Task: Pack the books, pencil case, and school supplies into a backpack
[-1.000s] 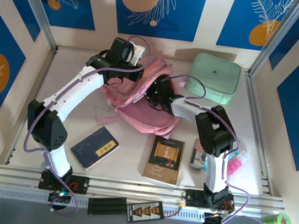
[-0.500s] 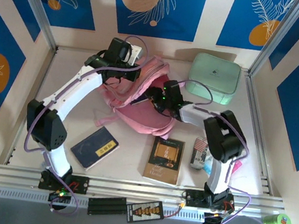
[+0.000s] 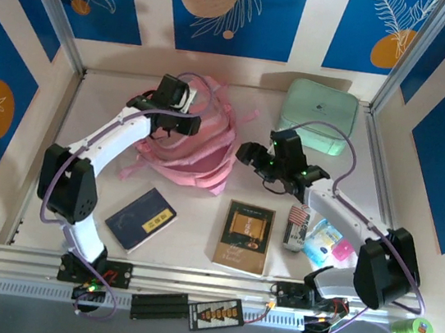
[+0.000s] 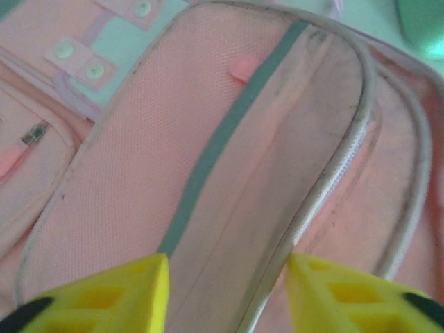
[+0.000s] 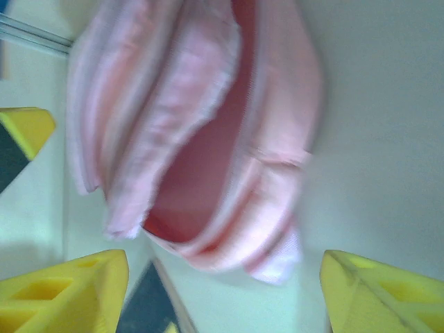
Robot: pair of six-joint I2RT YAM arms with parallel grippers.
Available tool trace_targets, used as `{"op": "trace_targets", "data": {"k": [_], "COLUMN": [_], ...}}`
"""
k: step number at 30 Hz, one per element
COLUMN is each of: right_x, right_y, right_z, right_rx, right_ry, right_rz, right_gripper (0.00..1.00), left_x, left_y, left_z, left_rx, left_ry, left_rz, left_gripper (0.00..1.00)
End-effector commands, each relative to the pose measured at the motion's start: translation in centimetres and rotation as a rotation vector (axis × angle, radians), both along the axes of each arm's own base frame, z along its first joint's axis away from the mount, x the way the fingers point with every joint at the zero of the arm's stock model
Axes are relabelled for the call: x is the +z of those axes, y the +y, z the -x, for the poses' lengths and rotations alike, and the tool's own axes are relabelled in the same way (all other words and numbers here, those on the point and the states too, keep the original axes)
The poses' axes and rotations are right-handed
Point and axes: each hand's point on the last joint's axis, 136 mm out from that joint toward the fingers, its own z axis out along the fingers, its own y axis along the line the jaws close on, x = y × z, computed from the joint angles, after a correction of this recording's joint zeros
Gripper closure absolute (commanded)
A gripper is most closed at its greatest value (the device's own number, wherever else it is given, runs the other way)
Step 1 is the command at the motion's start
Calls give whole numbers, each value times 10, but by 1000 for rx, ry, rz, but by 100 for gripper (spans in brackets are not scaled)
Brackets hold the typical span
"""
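Bare table [image 3: 196,206] lies open between the backpack [image 3: 191,139], the navy book [image 3: 140,218] and the brown book [image 3: 244,236].

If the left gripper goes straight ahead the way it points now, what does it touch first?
Most likely the backpack: the left gripper, jaws apart, points at its pink panel beside the zipper edge. Depth is unclear.

Top external: mounted high at the near edge, whole tabletop [image 3: 193,229] overlooked. Left wrist: held very close over the backpack [image 4: 277,139]. Right wrist: backpack viewed from its right, slightly farther off; shared by all.
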Motion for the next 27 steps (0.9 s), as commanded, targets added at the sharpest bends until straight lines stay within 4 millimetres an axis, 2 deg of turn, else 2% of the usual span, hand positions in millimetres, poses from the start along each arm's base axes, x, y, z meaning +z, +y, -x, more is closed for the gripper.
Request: {"op": "trace_targets", "data": {"k": [1, 7, 12, 16, 20, 23, 27], "right_x": [-23, -51, -74, -94, -111, -121, -130], "right_y": [-25, -17, 3, 3, -15, -27, -33], "right_z": [39, 93, 119, 126, 126, 119, 105], "right_rx": [62, 176, 179, 133, 52, -1, -29], "right_ry": [89, 255, 356, 422, 465, 471, 478], "right_rz": [163, 206, 138, 142, 220, 243, 246], "right_gripper": [23, 17, 17, 18, 19, 18, 19], "left_x": [20, 29, 30, 26, 22, 20, 20], "left_y": [8, 19, 25, 26, 25, 24, 21], "left_z": [11, 34, 50, 56, 58, 58, 58], "left_rx": [49, 107, 141, 151, 144, 137, 119], "left_ry": [-52, -100, -126, -124, -102, -94, -81], "left_rz": [87, 162, 225, 242, 242, 242, 236], "left_gripper": [26, 2, 0, 0, 0, 0, 0]}}
